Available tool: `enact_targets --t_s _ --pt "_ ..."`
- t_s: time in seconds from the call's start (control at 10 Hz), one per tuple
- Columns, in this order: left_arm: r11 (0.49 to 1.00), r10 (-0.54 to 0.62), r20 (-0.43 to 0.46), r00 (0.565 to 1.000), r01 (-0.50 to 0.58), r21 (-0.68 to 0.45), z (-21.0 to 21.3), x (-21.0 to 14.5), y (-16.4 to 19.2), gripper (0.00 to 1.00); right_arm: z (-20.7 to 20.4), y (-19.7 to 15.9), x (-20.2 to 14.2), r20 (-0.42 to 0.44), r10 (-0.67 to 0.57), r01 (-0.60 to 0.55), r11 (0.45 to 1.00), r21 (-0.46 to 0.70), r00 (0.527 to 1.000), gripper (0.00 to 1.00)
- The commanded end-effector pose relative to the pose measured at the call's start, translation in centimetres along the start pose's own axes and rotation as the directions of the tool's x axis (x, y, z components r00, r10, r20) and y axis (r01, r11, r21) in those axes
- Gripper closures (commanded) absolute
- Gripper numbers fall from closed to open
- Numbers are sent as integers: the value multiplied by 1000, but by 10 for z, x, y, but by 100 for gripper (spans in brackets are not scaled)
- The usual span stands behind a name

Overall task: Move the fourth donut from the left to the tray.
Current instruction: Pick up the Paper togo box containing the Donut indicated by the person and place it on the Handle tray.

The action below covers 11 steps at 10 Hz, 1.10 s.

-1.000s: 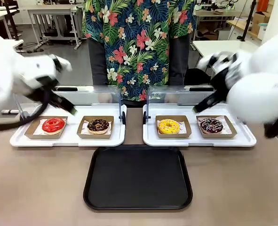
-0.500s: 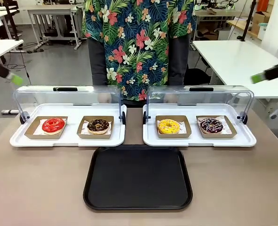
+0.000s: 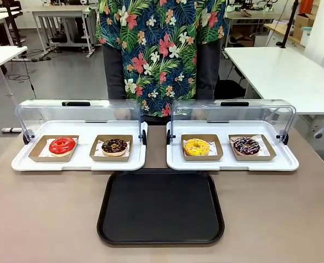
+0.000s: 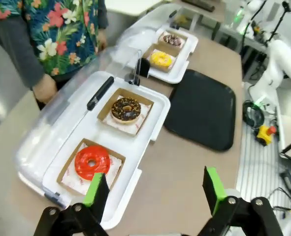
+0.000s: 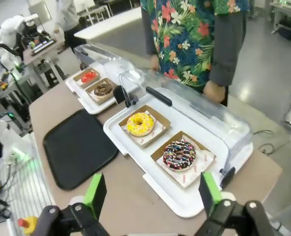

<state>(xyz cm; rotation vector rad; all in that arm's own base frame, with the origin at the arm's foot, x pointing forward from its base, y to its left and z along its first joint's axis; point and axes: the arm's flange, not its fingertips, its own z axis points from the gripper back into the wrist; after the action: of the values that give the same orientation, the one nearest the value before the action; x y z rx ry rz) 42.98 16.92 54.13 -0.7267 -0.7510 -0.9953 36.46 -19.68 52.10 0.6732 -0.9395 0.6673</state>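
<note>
Task status: not begun, as far as the pictures show. The table (image 3: pixel 41 219) carries the tray (image 3: pixel 160 207), black and bare, with no donut on it. Beyond the tray's far edge lie two white display trays side by side, one past its far left corner (image 3: pixel 79 163) and one past its far right corner (image 3: pixel 232 163); both clear lids are swung open toward the person standing farther back. Counting across from the left of the tray: red donut (image 3: pixel 62 145), chocolate crumb donut (image 3: pixel 114 146), yellow donut (image 3: pixel 197 147), then the fourth donut (image 3: pixel 246 145). The fourth donut is chocolate with pale drizzle and sits in its brown cardboard holder (image 3: pixel 252 156), beyond and to the right of the tray and well apart from it. The left gripper (image 4: pixel 154 183) hangs high over the table on the tray's left side, fingers spread with nothing between them. The right gripper (image 5: pixel 152 189) hangs high on the tray's right side, looking down on the fourth donut, fingers likewise spread and empty, touching nothing. Left to do, by my reading: the whole job. That means reach in, take hold of the holder or donut, carry it across and set it on the tray.
</note>
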Motion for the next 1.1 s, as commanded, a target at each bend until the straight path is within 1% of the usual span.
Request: enact_targets --t_s 0.0,0.1,0.2,0.3,0.5,0.6,0.7,1.0 --pt "999 -24 47 999 25 -34 -2 -10 14 0 2 -8 -6 26 -6 6 1000 8 1000 0" --pt "998 -54 69 996 56 -32 -5 -21 14 0 4 -11 -9 35 -10 10 1000 12 999 0" --pt "998 -48 86 995 51 -33 -6 -26 14 0 4 -11 -12 39 -15 14 1000 14 999 0" --pt "998 -57 105 993 61 -34 -10 -28 13 0 4 -12 -12 40 -11 10 1000 12 999 0" --pt "995 -85 172 981 93 -39 -15 -31 9 0 2 -14 -13 46 10 -11 1000 18 999 0" --pt "996 -60 186 981 70 -48 -13 -30 8 0 1 -13 -19 37 -39 38 999 15 999 0" --pt "998 -51 107 993 55 -31 -11 -30 14 0 1 -13 -19 37 -39 38 999 15 999 0" --pt "998 -51 107 993 55 -31 -11 -30 14 0 1 -13 -19 37 -39 38 999 15 999 0"
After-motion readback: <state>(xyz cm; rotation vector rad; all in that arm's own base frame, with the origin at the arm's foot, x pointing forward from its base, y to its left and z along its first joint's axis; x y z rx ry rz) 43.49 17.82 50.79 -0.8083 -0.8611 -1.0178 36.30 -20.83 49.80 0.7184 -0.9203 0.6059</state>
